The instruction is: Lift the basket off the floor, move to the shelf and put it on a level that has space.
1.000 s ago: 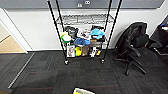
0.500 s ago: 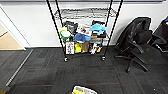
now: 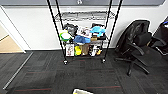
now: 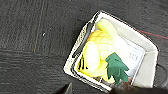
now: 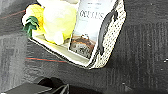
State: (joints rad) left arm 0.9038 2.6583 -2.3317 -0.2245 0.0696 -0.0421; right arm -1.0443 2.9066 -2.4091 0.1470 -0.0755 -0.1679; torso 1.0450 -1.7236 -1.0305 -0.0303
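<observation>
Cream woven basket (image 4: 110, 50) w/ yellow pineapple plush (image 4: 100, 57) sitting on dark carpet floor (image 4: 32, 37), under both claws. Claw state: both open. Black wire shelf (image 3: 83, 32) standing ahead.

1. We see even, diffuse indoor light in the head view, with no hard shadows on the white wall (image 3: 35, 27).
2. The shelf (image 3: 83, 35) leans outward at its top posts, a wide-angle stretch that grows toward the edges.
3. The head view is soft and blocky; the items on the shelf blur into colour patches.
4. The floor (image 3: 45, 75) reads dark, its thin reddish lines faint.
5. In the left wrist view the yellow plush toy (image 4: 100, 55) in the basket (image 4: 147, 75) looks overbright, its pale parts washed out.
6. In the right wrist view the white book cover (image 5: 92, 22) glares, its lettering smeared, and the basket casts a soft shadow beneath its side.
</observation>
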